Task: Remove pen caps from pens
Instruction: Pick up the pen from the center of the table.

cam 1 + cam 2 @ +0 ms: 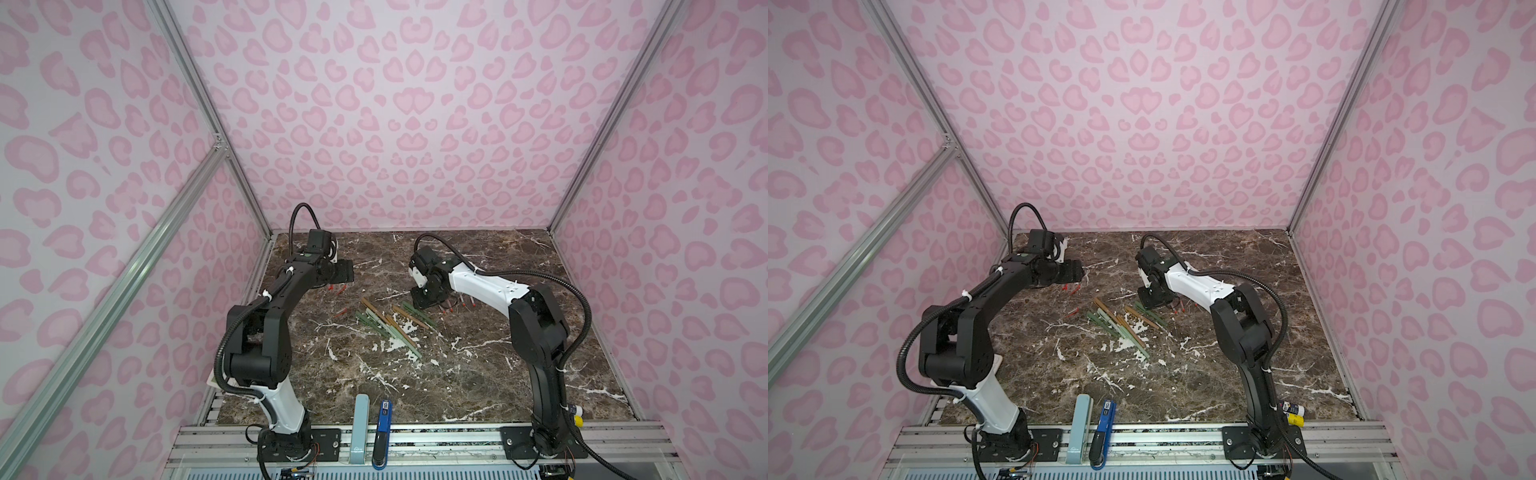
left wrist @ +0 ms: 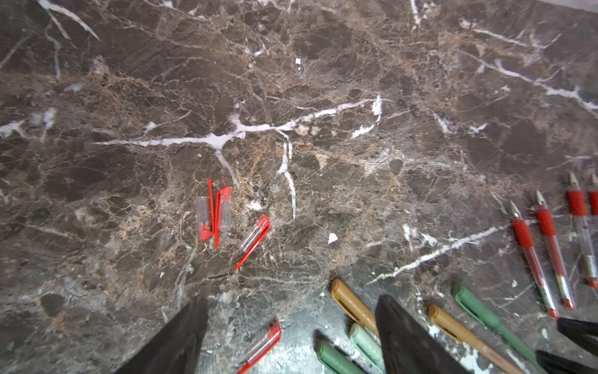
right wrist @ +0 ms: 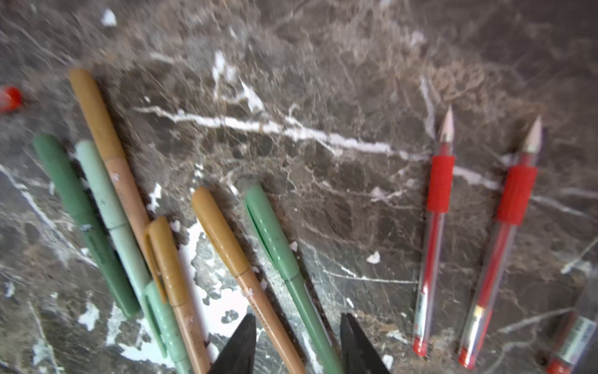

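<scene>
Sage-green and tan pens point(image 1: 390, 328) lie bunched mid-table in both top views, caps on. In the right wrist view they fan out, a tan pen point(image 3: 226, 239) and a green pen point(image 3: 278, 246) running under my right gripper point(image 3: 298, 315), which hangs open above them, touching neither. Two uncapped red pens point(image 3: 435, 233) lie beside it. My left gripper point(image 2: 293, 301) is open and empty over the marble. Several loose red pen caps point(image 2: 223, 210) lie ahead of it, and one cap point(image 2: 262, 346) lies on the table below its jaws. In a top view the left gripper point(image 1: 347, 270) is at the back left, the right gripper point(image 1: 428, 297) right of the pens.
A pale-blue flat case point(image 1: 360, 428) and a blue-and-black stapler-like tool point(image 1: 382, 432) lie at the front edge across the aluminium rail point(image 1: 436, 440). A small yellow-and-white object point(image 1: 577, 415) sits by the right arm's base. Pink patterned walls close in three sides.
</scene>
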You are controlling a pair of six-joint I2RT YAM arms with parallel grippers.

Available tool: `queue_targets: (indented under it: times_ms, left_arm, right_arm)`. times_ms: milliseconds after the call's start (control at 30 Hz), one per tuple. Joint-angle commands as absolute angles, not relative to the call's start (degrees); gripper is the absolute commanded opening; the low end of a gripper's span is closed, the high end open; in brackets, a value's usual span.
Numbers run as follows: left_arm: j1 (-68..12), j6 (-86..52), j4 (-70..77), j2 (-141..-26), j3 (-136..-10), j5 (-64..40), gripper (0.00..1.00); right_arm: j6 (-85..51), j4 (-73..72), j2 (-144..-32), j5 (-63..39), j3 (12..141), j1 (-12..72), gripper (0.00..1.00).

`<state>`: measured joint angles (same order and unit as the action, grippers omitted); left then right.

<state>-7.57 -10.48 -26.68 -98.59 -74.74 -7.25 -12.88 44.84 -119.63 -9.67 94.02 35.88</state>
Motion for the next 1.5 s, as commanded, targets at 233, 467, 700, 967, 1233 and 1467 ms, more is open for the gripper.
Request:
queue_targets:
  times_ms: [233, 467, 700, 967, 1233, 1467]
  left_arm:
    - [-8.3, -7.0, -16.4, -85.3, -63.6, -10.1, 0.99]
    - [-8.3, -4.0, -15.3, -81.1, -60.4, -10.6, 0.98]
    - [-7.5, -2.2, -15.4, -78.8, -59.5, -11.2, 0.98]
    - [-6.0, -2.5, -15.5, -78.1, -59.9, -12.6, 0.98]
    - [-4.6, -5.6, -15.6, -78.6, -61.1, -15.8, 0.99]
    - [-4.1, -10.9, -15.8, -80.8, -63.6, -21.1, 1.0]
  right_arm:
    - [-10.5, 44.1, -120.9, -9.8, 90.3, 36.0, 0.4]
    - [-9.5, 42.7, -122.4, -10.2, 89.6, 36.0, 0.35]
    - [-8.8, 41.2, -123.4, -9.8, 89.0, 35.1, 0.27]
    - [-6.9, 41.8, -123.0, -8.3, 89.7, 34.6, 0.16]
    - [-6.0, 44.4, -122.1, -8.5, 93.0, 34.2, 0.11]
    - [-10.8, 40.8, -118.1, -12.5, 94.5, 34.7, 0.11]
